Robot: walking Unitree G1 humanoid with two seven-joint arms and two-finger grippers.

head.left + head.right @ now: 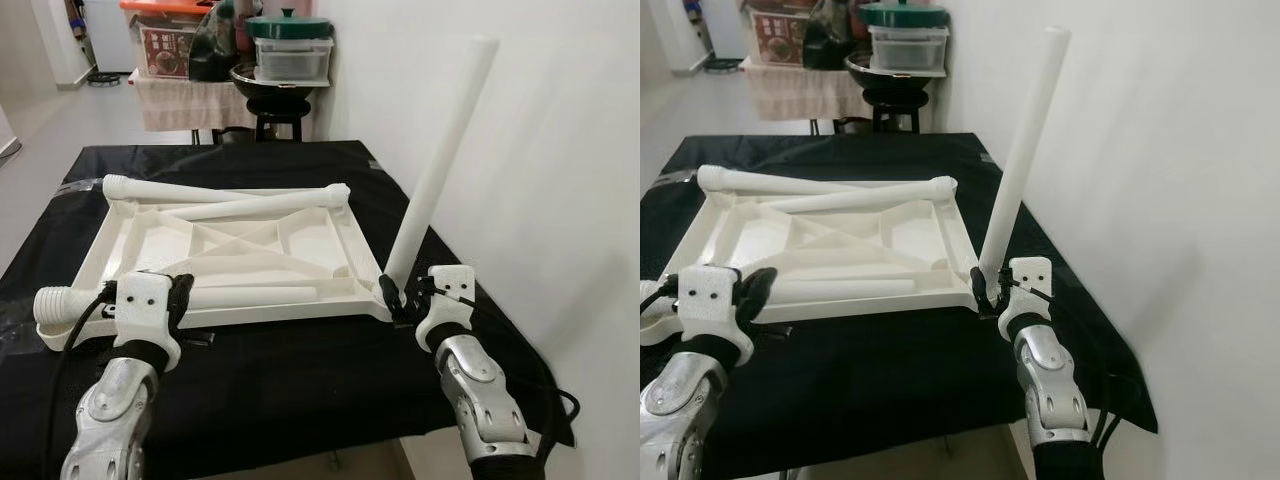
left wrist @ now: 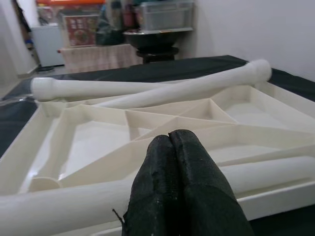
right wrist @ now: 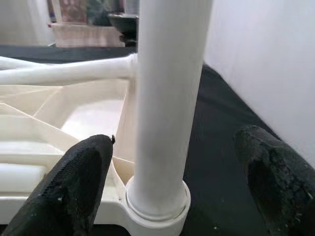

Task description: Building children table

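Standing upright in the near right corner socket of the upturned white plastic tabletop point(image 1: 240, 250), the long white tubular leg point(image 1: 440, 160) rises between the right gripper's point(image 3: 172, 182) spread jaws; the left gripper's point(image 2: 179, 184) jaws are pressed together above a loose white leg point(image 1: 250, 295) lying crosswise.

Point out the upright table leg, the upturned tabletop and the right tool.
upright table leg point(image 1: 440, 165), left eye view, middle of its shaft.
upturned tabletop point(image 1: 362, 240), left eye view, right rim.
right tool point(image 3: 172, 182), right wrist view, midway between its open fingertips, around the leg's base.
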